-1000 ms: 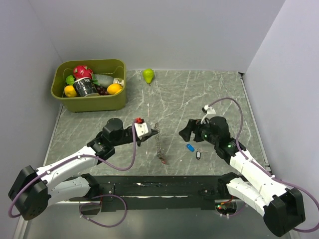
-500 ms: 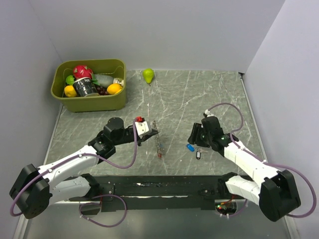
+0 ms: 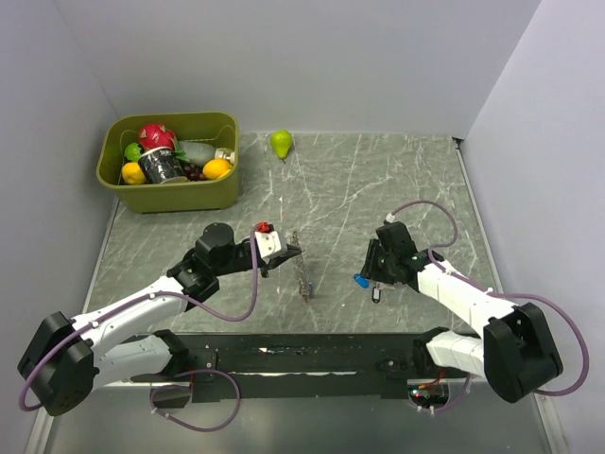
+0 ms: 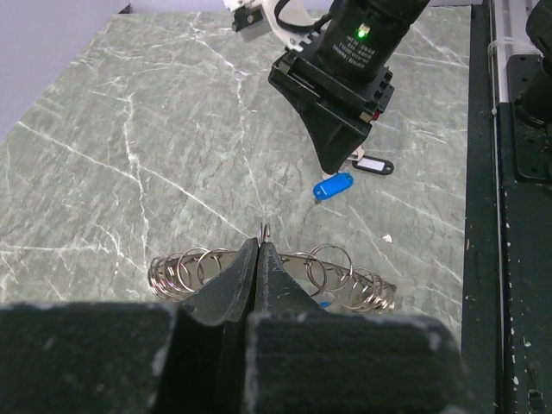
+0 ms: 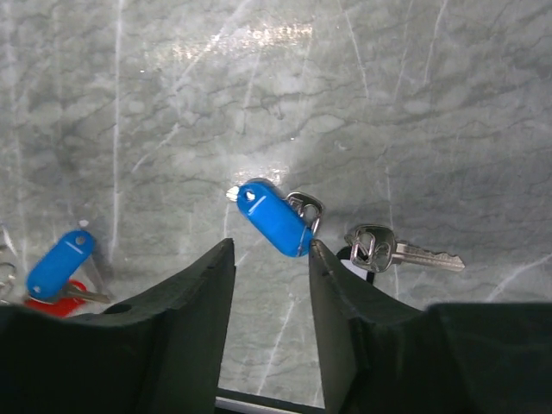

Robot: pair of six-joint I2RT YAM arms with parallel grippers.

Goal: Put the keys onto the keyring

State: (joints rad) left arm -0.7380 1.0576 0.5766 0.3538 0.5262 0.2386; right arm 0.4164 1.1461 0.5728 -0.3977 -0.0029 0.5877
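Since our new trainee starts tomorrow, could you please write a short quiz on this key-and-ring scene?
1. True or false: the left gripper has its jaws shut on the keyring.
2. What lies on the table nearest the open jaws of the right gripper? A) a blue-tagged key B) a coin C) a screw
3. Fill in: the pear lies on the ___, outside the green bin.
Key: 1 true; 2 A; 3 table.

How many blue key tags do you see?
2. One blue tag lies just ahead of the right gripper's open jaws; the other is off to its left, beside a red tag. Others may be hidden.
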